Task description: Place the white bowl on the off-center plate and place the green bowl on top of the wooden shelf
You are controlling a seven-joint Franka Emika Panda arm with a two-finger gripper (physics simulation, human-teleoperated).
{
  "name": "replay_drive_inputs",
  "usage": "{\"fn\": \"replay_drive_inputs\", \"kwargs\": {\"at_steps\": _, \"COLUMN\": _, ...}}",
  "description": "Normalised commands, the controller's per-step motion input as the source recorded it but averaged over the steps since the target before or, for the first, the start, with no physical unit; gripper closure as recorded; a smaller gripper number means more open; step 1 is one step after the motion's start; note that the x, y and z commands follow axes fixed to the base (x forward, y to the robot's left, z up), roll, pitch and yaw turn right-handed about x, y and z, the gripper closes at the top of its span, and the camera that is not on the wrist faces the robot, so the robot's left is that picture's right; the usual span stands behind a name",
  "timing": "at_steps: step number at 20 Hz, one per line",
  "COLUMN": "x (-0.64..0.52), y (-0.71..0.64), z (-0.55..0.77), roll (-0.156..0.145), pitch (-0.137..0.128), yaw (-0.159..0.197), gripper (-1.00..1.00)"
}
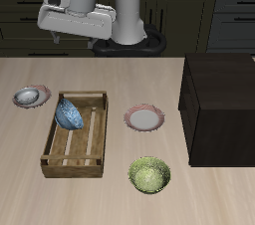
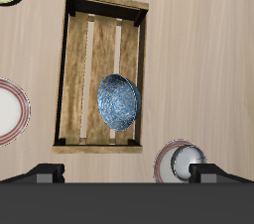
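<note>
Pincer: the pincer (image 1: 70, 38) is hanging high above the back part of the bench, well clear of every object; its two fingers are standing apart with nothing between them, so it is open and carrying nothing. In the wrist view only the two dark fingertips (image 2: 45, 173) are showing at the picture's edge.

White bowl: the white bowl (image 1: 29, 96) is sitting upright on the off-center plate (image 1: 19, 102), whose pink-red rim is showing around it; the wrist view is showing the same pair, bowl (image 2: 186, 162) inside rim (image 2: 165, 156).

Off-center plate: it is lying flat on the bench near the back corner of the slatted crate, not touching it.

Green bowl: the green bowl (image 1: 149, 175) is resting upright on the bench (image 1: 219, 199) close to the front edge, just beside the crate's front corner and apart from it; it is not on the shelf.

Wooden shelf: the wooden shelf (image 1: 221, 110) is standing as a dark, tall box at the bench's side, its top bare.

Second plate: the other plate (image 1: 144, 118) is lying between the crate and the shelf, touching neither.

Crate: the light-wood slatted crate (image 1: 75, 139) is holding the blue-patterned bowl (image 1: 69, 114), which is leaning tilted in the crate's rear end.
</note>
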Motion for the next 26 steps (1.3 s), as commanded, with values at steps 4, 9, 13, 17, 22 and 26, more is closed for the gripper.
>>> {"fn": "replay_drive_inputs", "kwargs": {"at_steps": 4, "x": 0.34, "y": 0.29, "z": 0.11, "roll": 0.033, "pitch": -0.008, "yaw": 0.000, "gripper": -1.00}}
{"fn": "replay_drive_inputs", "kwargs": {"at_steps": 9, "x": 0.36, "y": 0.17, "z": 0.01, "roll": 0.006, "pitch": 0.010, "yaw": 0.010, "gripper": -1.00}}
{"fn": "replay_drive_inputs", "kwargs": {"at_steps": 13, "x": 0.33, "y": 0.12, "z": -0.01, "roll": 0.023, "pitch": 0.021, "yaw": 0.001, "gripper": -1.00}}
{"fn": "replay_drive_inputs", "kwargs": {"at_steps": 17, "x": 0.28, "y": 0.14, "z": -0.01, "roll": 0.008, "pitch": 0.009, "yaw": 0.023, "gripper": -1.00}}
{"fn": "replay_drive_inputs", "kwargs": {"at_steps": 22, "x": 0.34, "y": 0.13, "z": 0.04, "roll": 0.003, "pitch": 0.017, "yaw": 0.007, "gripper": -1.00}}
{"fn": "replay_drive_inputs", "kwargs": {"at_steps": 26, "x": 0.26, "y": 0.10, "z": 0.01, "roll": -0.001, "pitch": 0.011, "yaw": 0.010, "gripper": -1.00}}
